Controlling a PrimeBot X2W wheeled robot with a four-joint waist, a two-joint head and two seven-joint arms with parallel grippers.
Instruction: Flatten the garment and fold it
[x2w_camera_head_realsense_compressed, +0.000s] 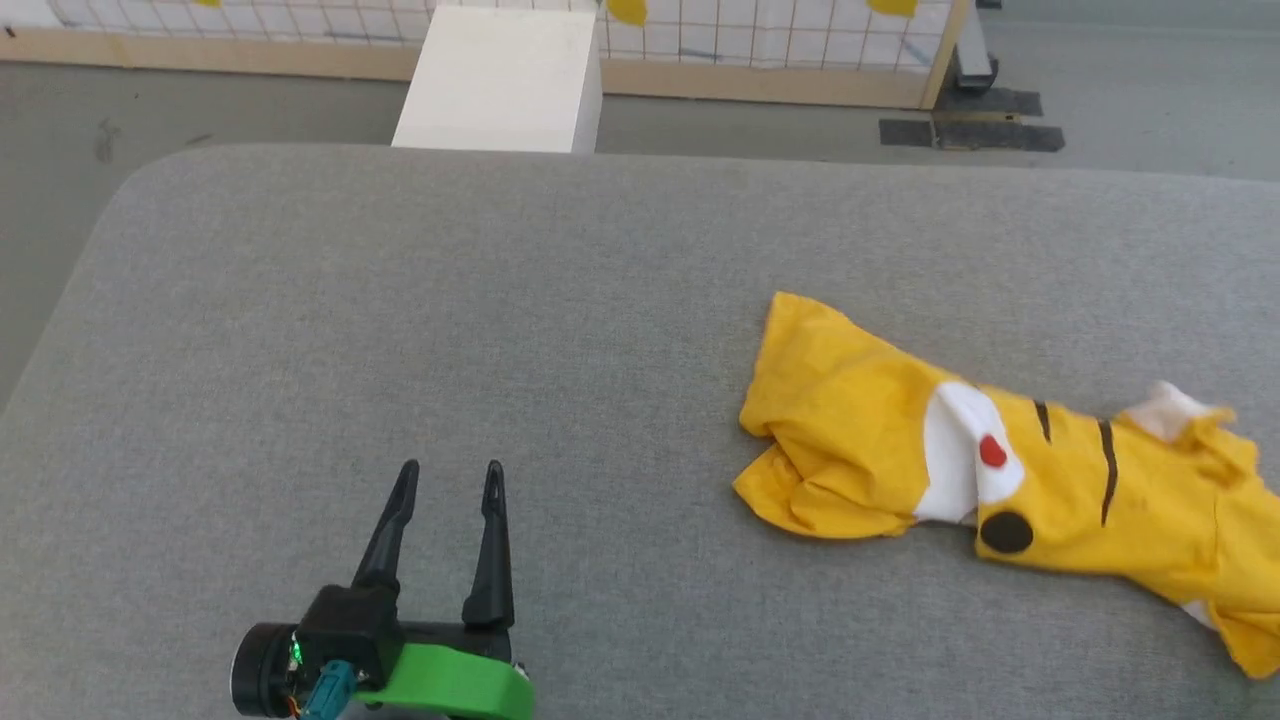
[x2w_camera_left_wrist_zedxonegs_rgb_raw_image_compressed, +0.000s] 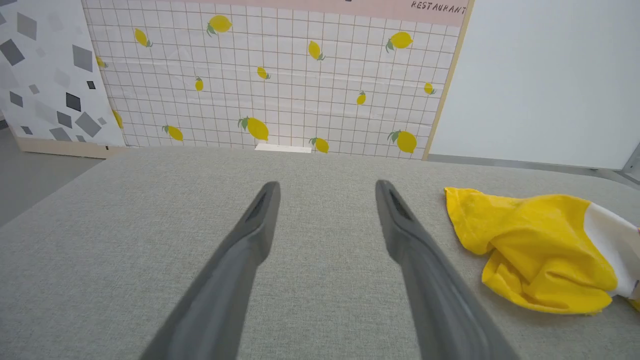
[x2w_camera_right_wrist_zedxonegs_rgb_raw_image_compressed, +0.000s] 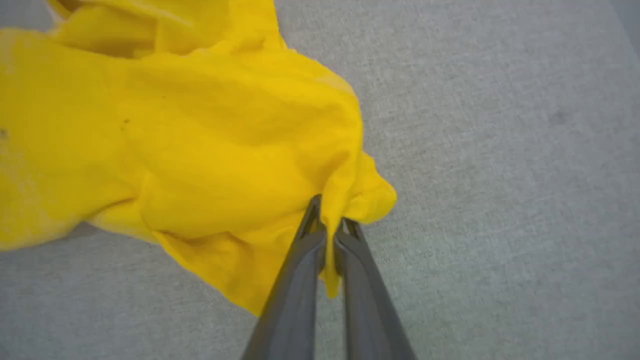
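Garment (x2w_camera_head_realsense_compressed: 860, 430), one (crumpled), right tool (x2w_camera_right_wrist_zedxonegs_rgb_raw_image_compressed: 331, 212) pinching it, left tool (x2w_camera_head_realsense_compressed: 451, 470) spread

Right gripper (x2w_camera_right_wrist_zedxonegs_rgb_raw_image_compressed: 330, 215), rising from bottom centre, pinches a fold of the crumpled yellow garment (x2w_camera_right_wrist_zedxonegs_rgb_raw_image_compressed: 200, 140), which fills the upper left over grey fabric surface (x2w_camera_right_wrist_zedxonegs_rgb_raw_image_compressed: 500, 175).

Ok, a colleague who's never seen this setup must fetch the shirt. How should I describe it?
Find the grey padded table in front of the lemon-print wall panel. On its right side lies the crumpled garment, a fold pinched in the right gripper. Bright yellow with a white patch, red dot and black stripes, it is unlike the plain white box beyond the table.
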